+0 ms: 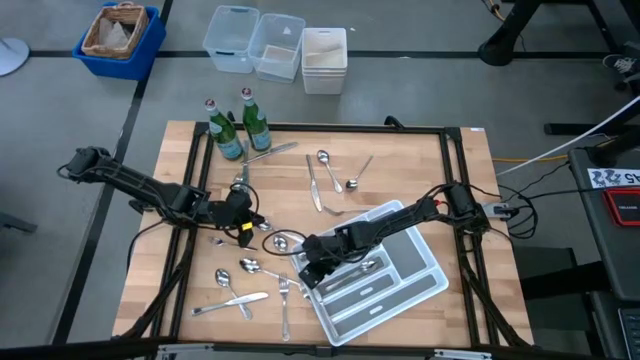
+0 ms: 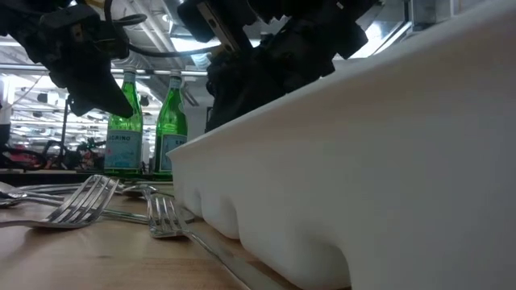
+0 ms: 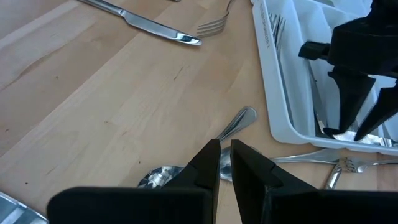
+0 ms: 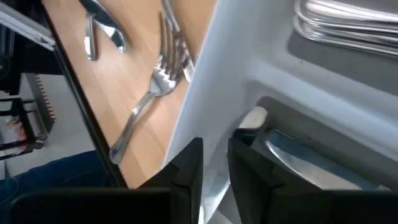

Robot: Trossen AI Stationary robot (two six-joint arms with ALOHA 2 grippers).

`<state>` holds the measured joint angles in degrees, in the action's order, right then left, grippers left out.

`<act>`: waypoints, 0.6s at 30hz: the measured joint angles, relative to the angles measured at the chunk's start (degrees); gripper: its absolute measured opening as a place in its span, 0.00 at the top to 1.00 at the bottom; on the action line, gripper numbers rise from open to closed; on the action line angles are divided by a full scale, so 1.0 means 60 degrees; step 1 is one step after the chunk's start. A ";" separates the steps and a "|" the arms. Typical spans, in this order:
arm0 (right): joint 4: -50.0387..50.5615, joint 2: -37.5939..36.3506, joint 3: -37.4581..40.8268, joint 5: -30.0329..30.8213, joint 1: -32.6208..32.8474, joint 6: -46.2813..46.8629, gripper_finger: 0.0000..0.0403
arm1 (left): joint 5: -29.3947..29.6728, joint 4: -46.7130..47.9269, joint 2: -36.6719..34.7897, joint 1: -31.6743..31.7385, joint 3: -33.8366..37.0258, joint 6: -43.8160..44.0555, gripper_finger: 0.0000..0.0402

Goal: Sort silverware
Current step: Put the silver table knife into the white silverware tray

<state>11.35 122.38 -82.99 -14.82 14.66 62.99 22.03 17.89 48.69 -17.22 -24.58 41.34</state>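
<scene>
In the left wrist view, the bowl of a spoon (image 3: 163, 177) was partly covered by the left gripper (image 3: 224, 163), and whether the narrow gap between its fingers held the handle could not be told. In the right wrist view, a knife (image 4: 292, 158) in the white tray (image 4: 211, 87) was cut off by the picture's edge. In the low view, the tray wall (image 2: 363, 161) filled the foreground and its contents were hidden. The labels on the green bottles (image 2: 125, 129) were only partly readable.
</scene>
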 joint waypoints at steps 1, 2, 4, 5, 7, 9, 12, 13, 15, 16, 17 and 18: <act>-0.0040 0.0001 0.0004 -0.0014 0.0000 -0.0003 0.81 | -0.0001 0.0000 0.0000 -0.0001 0.0000 0.0001 0.93; -0.0074 0.0001 0.0009 -0.0038 0.0000 -0.0005 0.81 | -0.0001 0.0000 0.0000 0.0001 0.0000 -0.0001 0.93; -0.0075 0.0001 0.0009 -0.0051 0.0000 -0.0010 0.81 | -0.0001 0.0000 0.0000 -0.0003 0.0000 0.0001 0.93; -0.0073 0.0001 0.0009 -0.0061 0.0000 -0.0015 0.81 | -0.0001 0.0004 0.0000 0.0001 0.0000 -0.0003 0.93; -0.0071 0.0001 0.0009 -0.0114 -0.0011 -0.0016 0.81 | -0.0001 0.0007 0.0000 0.0001 0.0000 -0.0003 0.93; -0.0068 -0.0009 0.0009 -0.0108 -0.0025 -0.0009 0.81 | -0.0001 0.0007 0.0000 -0.0001 0.0000 -0.0003 0.93; 0.0038 -0.0045 0.0007 -0.0036 -0.0070 0.0046 0.81 | -0.0001 0.0007 0.0000 -0.0001 0.0000 -0.0003 0.93; 0.0133 -0.0046 0.0000 -0.0005 -0.0078 0.0046 0.81 | -0.0001 0.0007 0.0000 -0.0001 0.0000 -0.0003 0.93; 0.0430 -0.0062 -0.0009 0.0035 -0.0080 0.0048 0.81 | 0.0003 0.0011 0.0000 0.0001 0.0000 -0.0003 0.93; 0.0571 -0.0069 -0.0009 0.0052 -0.0076 0.0051 0.81 | -0.0001 0.0011 0.0000 -0.0002 0.0000 -0.0003 0.93; 0.0685 -0.0073 -0.0009 0.0107 -0.0071 0.0051 0.81 | -0.0001 0.0014 0.0000 0.0000 0.0000 -0.0003 0.93; 0.0830 -0.0075 -0.0009 0.0202 -0.0066 0.0051 0.81 | -0.0001 0.0013 0.0000 -0.0003 0.0000 -0.0003 0.93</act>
<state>16.33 121.93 -83.05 -13.61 14.26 63.29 22.02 17.97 48.69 -17.23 -24.58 41.32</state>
